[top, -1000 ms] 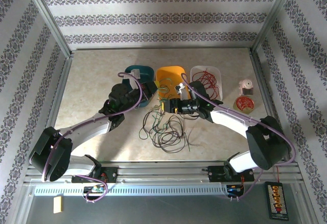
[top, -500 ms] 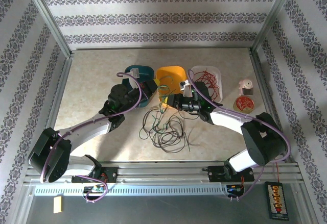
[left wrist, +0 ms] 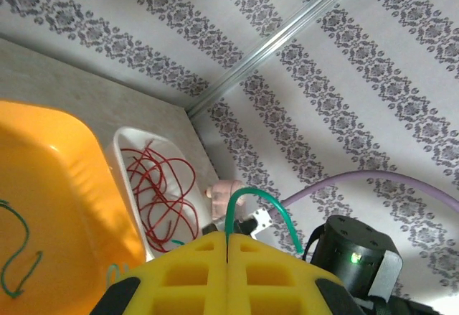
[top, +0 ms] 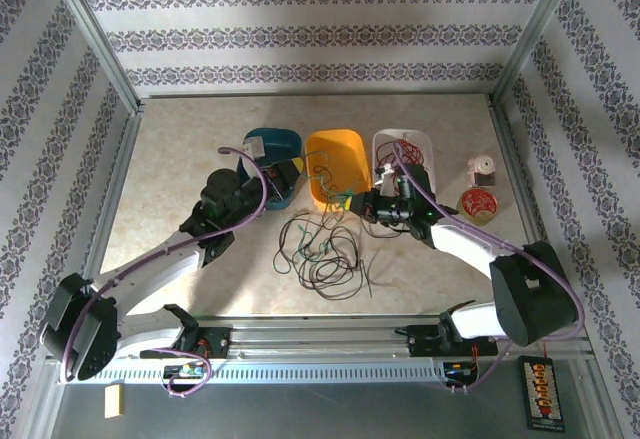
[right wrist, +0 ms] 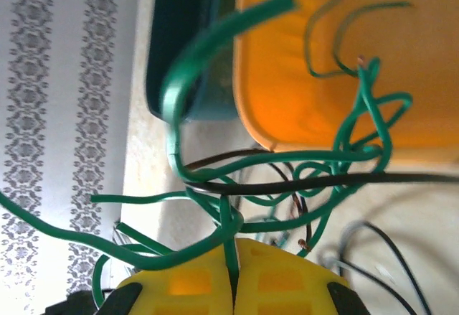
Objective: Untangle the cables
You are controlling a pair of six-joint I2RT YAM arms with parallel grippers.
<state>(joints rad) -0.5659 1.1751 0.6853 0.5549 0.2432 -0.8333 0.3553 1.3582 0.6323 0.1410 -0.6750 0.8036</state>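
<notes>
The cables lie in a loose tangle of black and green loops on the table, in front of the orange bin and between the two arms. Some strands rise from the heap towards the front edge of this bin.

The left hand is held above the table near the teal bin. Its yellow fingers are pressed together on a green cable, which bends in a small arch above the fingertips.

The right hand is just in front of the orange bin, beside the tangle. Its fingers are also closed, and they pinch a green strand that goes up between them. Around it several green loops cross each other, and one black cable runs across them from side to side. I cannot tell if both hands hold the same green cable.

A thin piece of green wire lies inside the orange bin. The white bin to the right of it holds red wires. A small round reel with red wire stands near the right edge of the table.
</notes>
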